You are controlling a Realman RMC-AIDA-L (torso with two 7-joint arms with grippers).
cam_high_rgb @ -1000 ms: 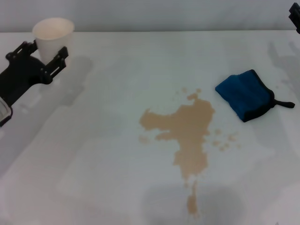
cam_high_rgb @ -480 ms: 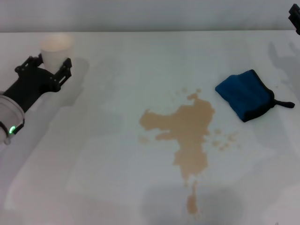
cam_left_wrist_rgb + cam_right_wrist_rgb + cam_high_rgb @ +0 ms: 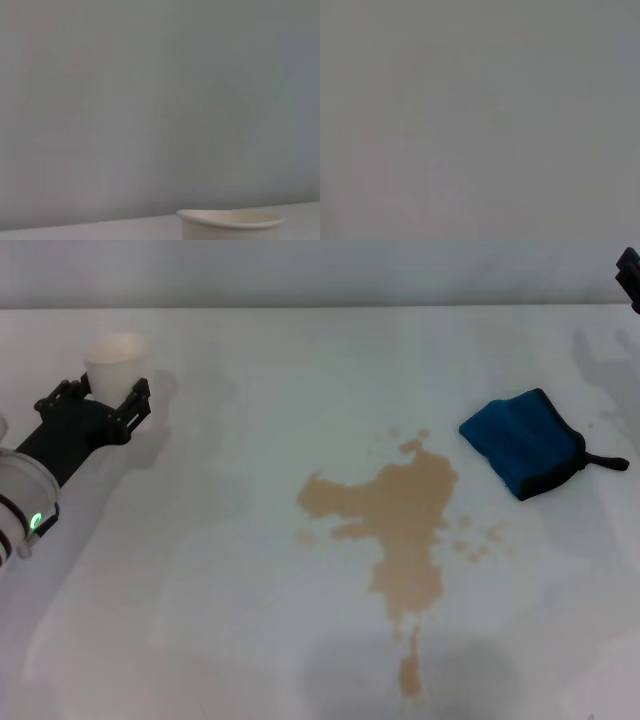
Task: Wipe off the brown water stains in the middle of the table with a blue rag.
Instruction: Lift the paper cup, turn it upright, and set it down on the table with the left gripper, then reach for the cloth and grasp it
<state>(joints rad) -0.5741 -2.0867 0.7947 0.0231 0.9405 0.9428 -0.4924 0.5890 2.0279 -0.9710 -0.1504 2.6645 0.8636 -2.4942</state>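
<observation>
The brown water stains (image 3: 400,515) spread over the middle of the white table (image 3: 220,590), with small drops around them. The blue rag (image 3: 522,443) lies folded to the right of the stains, its black loop pointing right. Nothing touches it. My left gripper (image 3: 103,392) is at the far left of the table, its fingers on either side of a white paper cup (image 3: 116,355). The cup's rim also shows in the left wrist view (image 3: 230,220). Only a black sliver of my right gripper (image 3: 630,285) shows at the top right edge, far above the rag.
The table's far edge runs along the top of the head view, with a grey wall behind it. The right wrist view shows only plain grey.
My left gripper and the white cup have moved together, down towards the table. The rag, the stains and the right arm have not moved.
</observation>
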